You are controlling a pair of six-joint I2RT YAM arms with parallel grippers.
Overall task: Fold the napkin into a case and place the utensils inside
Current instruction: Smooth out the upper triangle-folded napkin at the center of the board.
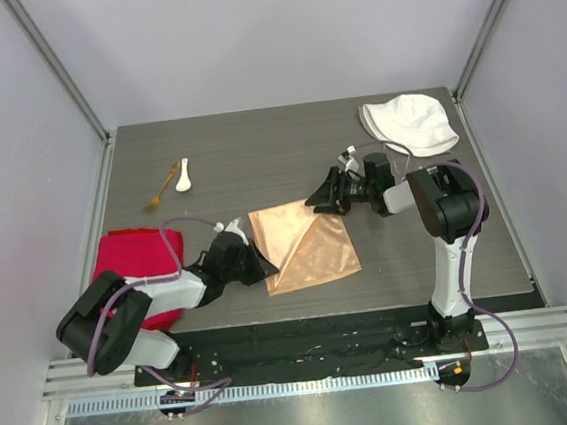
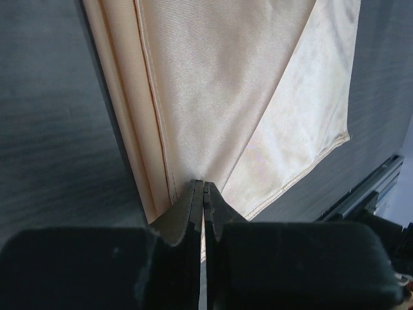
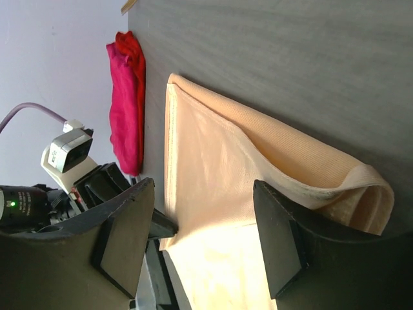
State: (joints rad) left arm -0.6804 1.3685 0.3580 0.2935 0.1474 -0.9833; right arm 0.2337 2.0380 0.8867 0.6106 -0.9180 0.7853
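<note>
Napkin (image 1: 307, 242) lies part-folded mid-counter (image 1: 257, 145); left end effector (image 2: 203, 194) pinches its left hem, likely about to let that edge go where it lies, while right end effector (image 3: 203, 236) hangs spread and empty at the far corner, spoon (image 1: 182, 175) and fork (image 1: 161, 191) waiting far-left.

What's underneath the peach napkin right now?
The napkin lies folded over itself on the dark table. The space between its layers is covered. The spoon and fork lie apart from it.
</note>
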